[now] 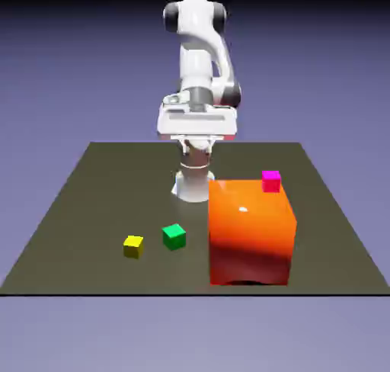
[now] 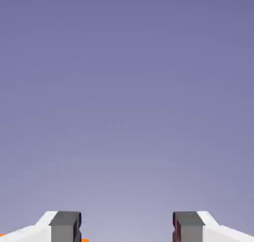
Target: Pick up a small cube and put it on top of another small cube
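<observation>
The small cube, tiny and bright yellow [image 1: 133,246], rests on the dark table [image 1: 84,210] toward the exterior view's front left. Just to its right, a short gap away, sits another small cube, bright green [image 1: 174,235]. My gripper [image 1: 196,140] hangs high above the table's far middle, well behind and above both cubes. In the hand view the gripper [image 2: 126,228] is open: its grey fingertips [image 2: 65,226] stand wide apart with only the plain backdrop between them. Neither cube shows in the hand view.
A big orange block [image 1: 251,229] stands on the table at the exterior view's right of the green cube. A small magenta cube [image 1: 271,181] sits by the block's far right top corner. The robot's base [image 1: 192,186] stands behind the block's left side.
</observation>
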